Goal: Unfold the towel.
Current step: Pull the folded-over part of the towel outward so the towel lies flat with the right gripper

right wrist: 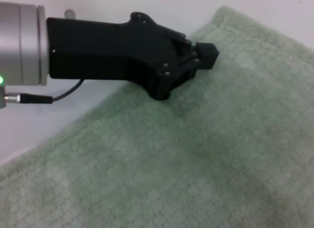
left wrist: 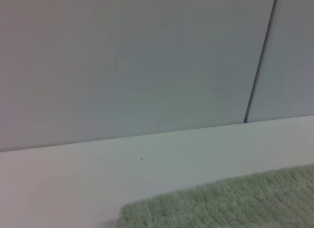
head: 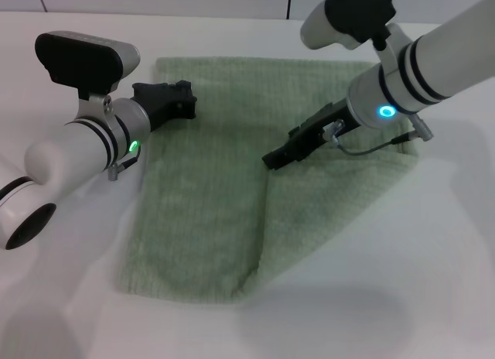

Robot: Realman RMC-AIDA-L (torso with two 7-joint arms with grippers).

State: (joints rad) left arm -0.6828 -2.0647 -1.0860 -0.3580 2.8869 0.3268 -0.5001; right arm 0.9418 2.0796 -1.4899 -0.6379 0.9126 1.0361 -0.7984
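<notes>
White tabletop runs back to a pale panelled wall w/ 2 dark vertical seams.

Towel: pale green terry, spread over the table centre, mostly flat. Its right portion lies as a second layer, w/ a diagonal fold edge running from the mid area down to the near edge.

Left gripper: at the towel's left edge, near the far-left corner, low over the cloth. Fingers together, nothing visibly held; contact w/ the cloth can't be confirmed.

Right gripper: over the towel centre, pointing down-left, tip at or just above the fold edge. Whether the fingers are open or shut, and whether cloth is pinched, can't be told.

View differences:
- Head view: only view showing both arms, the full towel outline and the fold.
- Left wrist view: shows wall, table and 1 towel corner; no fingers visible.
- Right wrist view: shows the left gripper close up at the towel's border, black housing, jaws together, bare table beside it.
</notes>
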